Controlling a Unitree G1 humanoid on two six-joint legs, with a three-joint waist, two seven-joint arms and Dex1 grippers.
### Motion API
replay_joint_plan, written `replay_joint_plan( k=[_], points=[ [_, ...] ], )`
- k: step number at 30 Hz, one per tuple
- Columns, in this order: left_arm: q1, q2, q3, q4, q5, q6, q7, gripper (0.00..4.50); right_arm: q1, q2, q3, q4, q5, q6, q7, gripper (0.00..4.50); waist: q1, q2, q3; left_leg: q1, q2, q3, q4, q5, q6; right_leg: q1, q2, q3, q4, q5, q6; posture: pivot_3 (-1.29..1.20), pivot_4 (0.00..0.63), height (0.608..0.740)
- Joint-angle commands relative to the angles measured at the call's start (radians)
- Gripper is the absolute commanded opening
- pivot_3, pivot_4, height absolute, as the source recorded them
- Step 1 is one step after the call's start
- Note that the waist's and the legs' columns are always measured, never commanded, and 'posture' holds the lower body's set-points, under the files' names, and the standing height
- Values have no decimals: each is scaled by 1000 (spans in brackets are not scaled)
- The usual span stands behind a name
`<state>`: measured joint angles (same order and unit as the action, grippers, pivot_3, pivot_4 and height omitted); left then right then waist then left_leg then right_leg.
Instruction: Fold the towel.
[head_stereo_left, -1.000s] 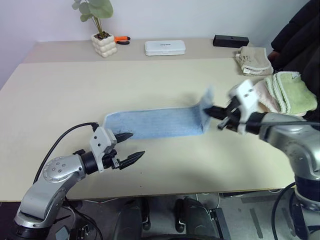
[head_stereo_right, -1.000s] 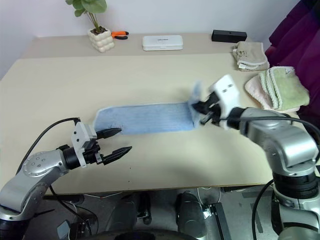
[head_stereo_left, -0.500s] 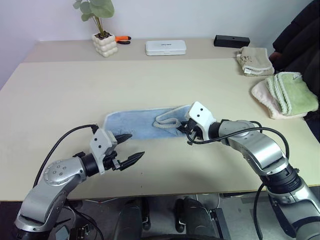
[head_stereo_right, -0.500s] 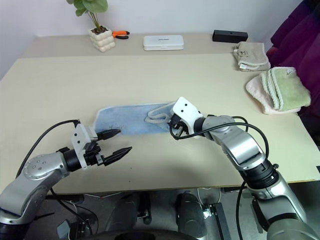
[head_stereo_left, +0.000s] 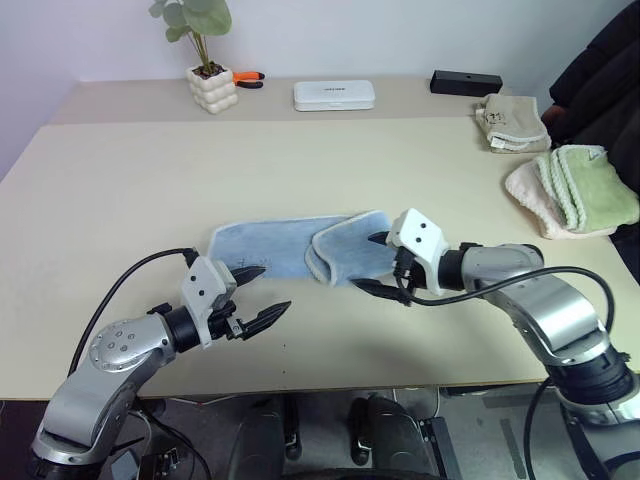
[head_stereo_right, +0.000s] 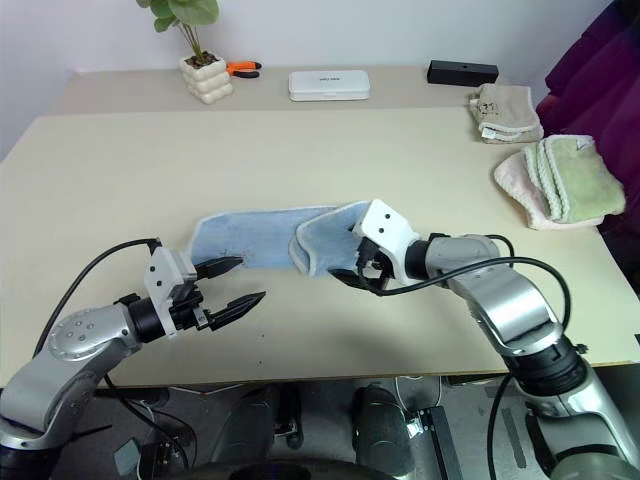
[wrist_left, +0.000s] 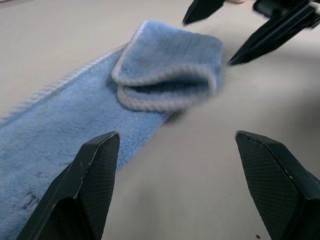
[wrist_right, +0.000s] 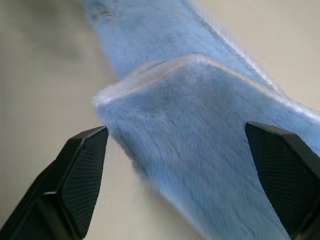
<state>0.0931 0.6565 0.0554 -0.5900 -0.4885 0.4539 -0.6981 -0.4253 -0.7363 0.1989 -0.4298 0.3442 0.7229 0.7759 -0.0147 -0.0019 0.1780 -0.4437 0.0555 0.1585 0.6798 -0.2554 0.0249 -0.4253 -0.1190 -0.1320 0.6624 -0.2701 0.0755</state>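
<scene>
Lying half-doubled, the fluffy blue terry towel sits between two open, empty pincers: left, right.

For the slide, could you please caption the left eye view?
Right gripper open beside the blue towel, whose right end lies folded over; left gripper open near its left end.

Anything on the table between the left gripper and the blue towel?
Nothing: in the left eye view, a finger of the open left gripper reaches over the towel's edge.
</scene>
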Motion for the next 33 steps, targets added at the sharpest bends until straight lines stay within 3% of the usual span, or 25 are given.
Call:
replay_joint_plan(
  k=[1,8,15,18,25,27,30,33],
  points=[
    [2,9,32,0,3,-10,-4,3783,14,-7,-14,-26,-43,-93,5,4427,0,0,0,0,0,0,0,0,0,0,0,0,0,0,0,0,150,740],
    [29,33,133,44,-16,-4,-10,3783,88,-2,71,-29,-201,-304,4,4427,2,0,0,0,0,0,0,0,0,0,0,0,0,0,0,0,150,740],
    [39,51,172,77,-8,-14,-37,3783,62,85,204,65,-376,-436,-30,4427,0,0,0,0,0,0,0,0,-1,0,0,0,0,0,0,0,150,740],
    [39,45,168,74,-5,-15,-35,3783,46,124,217,133,-428,-470,-56,3646,2,0,0,0,0,0,0,0,-1,0,0,0,0,0,0,0,150,740],
    [50,28,159,61,4,-21,-24,3783,38,144,193,168,-434,-496,-22,86,1,0,0,0,0,0,0,1,-1,0,0,0,0,0,0,0,150,740],
    [51,26,161,60,5,-22,-22,3783,42,150,152,141,-390,-471,-12,34,0,0,0,0,0,0,0,1,-1,0,0,0,0,0,0,0,150,740],
    [54,22,162,59,7,-25,-19,3783,21,200,-7,87,-224,-319,-30,34,1,-1,0,0,0,0,0,1,-1,0,0,0,0,0,0,0,150,740],
    [54,20,157,60,9,-28,-20,3783,-13,215,-106,94,-181,-258,-71,34,1,-1,0,0,0,0,0,1,-1,0,0,0,0,0,0,0,150,740]
  ],
)
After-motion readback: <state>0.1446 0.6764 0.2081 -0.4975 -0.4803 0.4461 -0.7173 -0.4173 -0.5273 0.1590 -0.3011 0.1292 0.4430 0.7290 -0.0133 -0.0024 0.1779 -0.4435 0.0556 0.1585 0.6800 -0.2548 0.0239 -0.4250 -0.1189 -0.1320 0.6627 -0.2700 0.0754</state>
